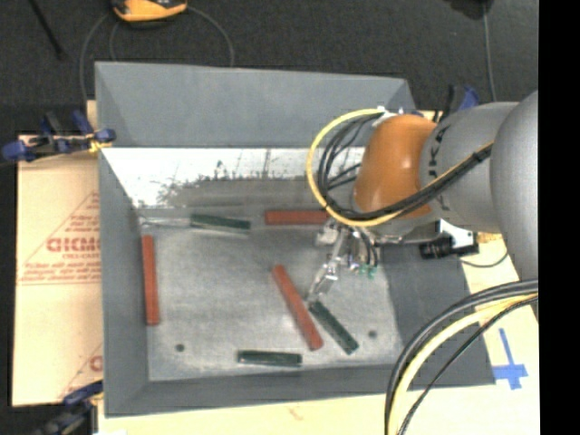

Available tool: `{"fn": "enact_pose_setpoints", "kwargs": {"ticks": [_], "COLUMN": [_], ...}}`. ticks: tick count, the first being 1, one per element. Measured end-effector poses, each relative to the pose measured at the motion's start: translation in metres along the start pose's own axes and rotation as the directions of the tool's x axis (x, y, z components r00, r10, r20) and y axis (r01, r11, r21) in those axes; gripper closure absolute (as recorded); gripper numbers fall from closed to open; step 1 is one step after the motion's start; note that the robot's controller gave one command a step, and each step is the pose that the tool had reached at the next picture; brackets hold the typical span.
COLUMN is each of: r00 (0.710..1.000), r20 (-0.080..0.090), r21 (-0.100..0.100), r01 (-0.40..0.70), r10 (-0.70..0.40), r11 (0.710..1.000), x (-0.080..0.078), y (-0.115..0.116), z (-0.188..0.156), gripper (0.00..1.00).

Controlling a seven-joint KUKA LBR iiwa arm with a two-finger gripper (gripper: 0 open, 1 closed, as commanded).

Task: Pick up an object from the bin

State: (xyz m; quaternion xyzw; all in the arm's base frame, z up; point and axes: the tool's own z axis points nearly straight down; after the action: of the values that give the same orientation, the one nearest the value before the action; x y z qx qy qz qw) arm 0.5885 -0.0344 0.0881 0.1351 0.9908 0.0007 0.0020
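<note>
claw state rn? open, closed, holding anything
claw: cannot tell if open or closed; nothing visibly held. It is over a slanted red stick and the dark green stick beside it.

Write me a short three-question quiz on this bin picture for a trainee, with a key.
1. True or false: the claw hangs over the left wall of the bin.
2. How many red sticks lie in the bin? A two, B three, C five.
3. Fill in: the stick lowest in the view is dark ____.

Key
1. False. It hangs right of the middle, at the upper end of the slanted red stick.
2. B. One lies by the left wall, one by the far wall, one slanted in the middle.
3. green
</note>
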Motion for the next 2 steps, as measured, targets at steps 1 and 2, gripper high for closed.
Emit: {"fn": "enact_pose_setpoints", "kwargs": {"ticks": [1, 2], "r00": [1.0, 1.0], "r20": [-0.001, 0.0], "r21": [0.002, 0.002], "r01": [-0.007, -0.005], "r10": [0.007, 0.005], "r11": [1.0, 1.0], "x": [0.0359, 0.0358], "y": [0.0011, 0.0008], "z": [-0.0044, -0.0044], "gripper": [1.0, 0.0]}}
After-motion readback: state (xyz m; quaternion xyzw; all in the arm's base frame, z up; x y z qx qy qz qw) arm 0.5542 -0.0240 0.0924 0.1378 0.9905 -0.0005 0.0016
